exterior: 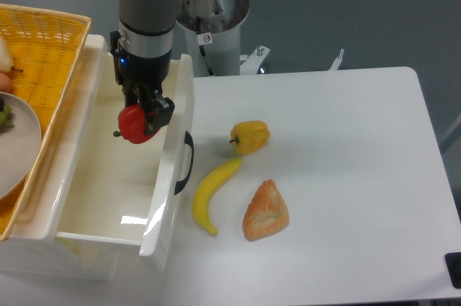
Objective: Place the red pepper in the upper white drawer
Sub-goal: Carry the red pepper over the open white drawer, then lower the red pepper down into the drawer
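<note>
Now the hand grips the red pepper at left of centre. It hangs over the open upper white drawer.

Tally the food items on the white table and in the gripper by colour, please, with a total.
Red: 1, the red pepper held in the gripper above the upper white drawer.
Yellow: 2, the yellow pepper and the banana.
Brown: 1, the bread piece.
Total: 4.

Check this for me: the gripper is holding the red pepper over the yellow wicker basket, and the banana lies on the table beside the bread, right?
Not quite. The fixed camera shows the gripper holding the red pepper over the open upper white drawer, not the yellow wicker basket. The banana does lie beside the bread.
</note>
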Tool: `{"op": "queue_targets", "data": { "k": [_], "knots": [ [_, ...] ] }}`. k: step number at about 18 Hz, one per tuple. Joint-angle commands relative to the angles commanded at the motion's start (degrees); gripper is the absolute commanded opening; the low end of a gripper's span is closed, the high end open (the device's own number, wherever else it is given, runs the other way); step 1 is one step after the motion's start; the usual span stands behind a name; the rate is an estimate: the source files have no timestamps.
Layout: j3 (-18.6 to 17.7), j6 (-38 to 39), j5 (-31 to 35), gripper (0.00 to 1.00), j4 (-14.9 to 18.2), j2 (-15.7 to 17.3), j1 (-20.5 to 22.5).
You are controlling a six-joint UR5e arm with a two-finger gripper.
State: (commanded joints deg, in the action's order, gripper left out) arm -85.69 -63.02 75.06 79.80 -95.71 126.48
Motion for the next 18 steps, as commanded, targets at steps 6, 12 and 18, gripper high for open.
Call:
{"op": "queue_targets", "data": {
  "k": [6,12,18],
  "knots": [
    [0.0,0.09,0.0,0.43,-0.18,-1.23,-0.97],
    [-0.18,0.26,-0.17,0.44,-0.26,-2.72,-2.2],
    [-0.26,0.26,-0.18,0.46,-0.18,-3.25,-2.99]
  ]
}}
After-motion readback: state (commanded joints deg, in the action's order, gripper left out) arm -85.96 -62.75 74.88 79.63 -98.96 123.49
